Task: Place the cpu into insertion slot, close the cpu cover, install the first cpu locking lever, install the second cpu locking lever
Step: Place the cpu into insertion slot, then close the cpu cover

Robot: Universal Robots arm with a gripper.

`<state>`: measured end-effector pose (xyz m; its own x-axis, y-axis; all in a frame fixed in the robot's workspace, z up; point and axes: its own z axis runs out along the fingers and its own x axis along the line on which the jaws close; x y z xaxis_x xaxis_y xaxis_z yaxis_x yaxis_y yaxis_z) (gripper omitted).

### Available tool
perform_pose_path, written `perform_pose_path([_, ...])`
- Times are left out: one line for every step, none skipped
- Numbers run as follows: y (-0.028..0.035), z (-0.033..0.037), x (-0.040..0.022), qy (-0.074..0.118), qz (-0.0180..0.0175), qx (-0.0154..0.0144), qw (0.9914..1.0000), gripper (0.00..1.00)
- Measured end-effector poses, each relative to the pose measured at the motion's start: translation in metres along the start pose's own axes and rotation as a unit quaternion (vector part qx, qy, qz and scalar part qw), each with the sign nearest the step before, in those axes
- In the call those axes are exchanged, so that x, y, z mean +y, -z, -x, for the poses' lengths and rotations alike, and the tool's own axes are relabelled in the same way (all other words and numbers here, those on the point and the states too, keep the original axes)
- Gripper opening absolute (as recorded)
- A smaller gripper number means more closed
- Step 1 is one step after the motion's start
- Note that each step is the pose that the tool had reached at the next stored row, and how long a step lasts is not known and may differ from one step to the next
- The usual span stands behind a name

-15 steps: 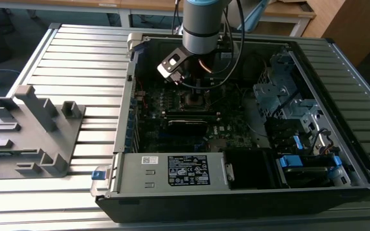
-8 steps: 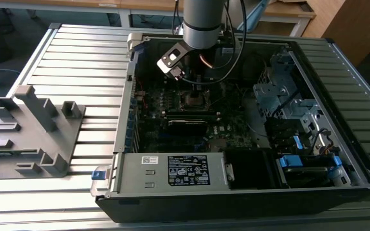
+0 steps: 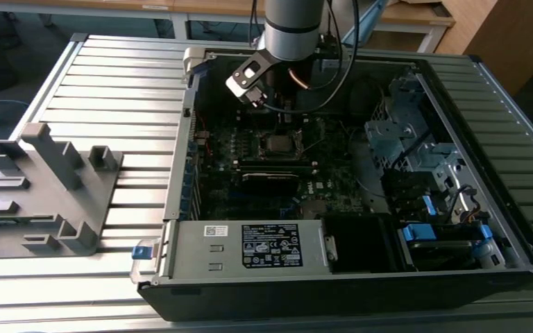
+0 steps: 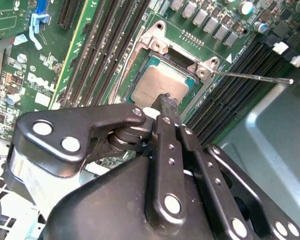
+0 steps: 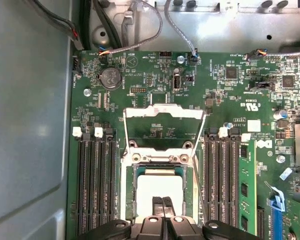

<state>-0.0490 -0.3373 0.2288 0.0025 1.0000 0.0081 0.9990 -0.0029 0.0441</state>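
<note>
So the tool [image 5: 162, 201] is pinched shut on nothing, tips right over the near edge of the cpu [image 5: 160, 186], which already lies flat in the slot [image 5: 131, 190], and the cover [image 5: 165, 112] is flipped open straight beyond it, on the slot's far side from the tool.

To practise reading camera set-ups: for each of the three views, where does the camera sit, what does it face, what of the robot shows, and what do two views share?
Exterior view: off the arm, looking down into the open computer case; the arm shows.
First wrist view: on the arm, facing squarely onto the motherboard; the gripper shows, tips over the cpu.
Second wrist view: on the arm, looking slantwise past the gripper and its linkage at the cpu.
Shared: both wrist views show the cpu in the insertion slot.
</note>
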Motion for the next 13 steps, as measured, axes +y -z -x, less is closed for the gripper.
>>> perform_pose_path([0.0000,0.0000,0.0000,0.000,0.0000,0.0000,1.00000,0.10])
perform_pose_path([0.0003,0.0000,0.0000,0.000,0.0000,-0.0004,1.00000,0.10])
perform_pose_path([0.0009,0.0000,0.0000,0.000,0.0000,-0.0005,1.00000,0.10])
perform_pose_path([0.0009,0.0000,0.0000,0.000,0.0000,-0.0005,1.00000,0.10])
perform_pose_path([0.0010,0.0000,0.0000,0.000,0.0000,-0.0005,1.00000,0.10])
perform_pose_path([0.0011,0.0000,0.0000,0.000,0.0000,-0.0006,1.00000,0.10])
perform_pose_path([0.0012,0.0000,0.0000,0.000,0.0000,-0.0006,1.00000,0.10])
perform_pose_path([0.0014,0.0000,0.0000,0.000,-0.0001,-0.0006,1.00000,0.10])
perform_pose_path([0.0017,0.0000,0.0000,0.000,-0.0001,-0.0006,1.00000,0.10])
perform_pose_path([0.0020,0.0000,0.0001,0.000,0.0000,-0.0005,1.00000,0.10])
perform_pose_path([0.0023,0.0000,0.0001,0.000,0.0000,-0.0006,1.00000,0.10])
perform_pose_path([0.0026,0.0000,0.0001,0.000,0.0000,-0.0006,1.00000,0.10])
perform_pose_path([0.0029,0.0000,0.0001,0.000,0.0000,-0.0005,1.00000,0.10])
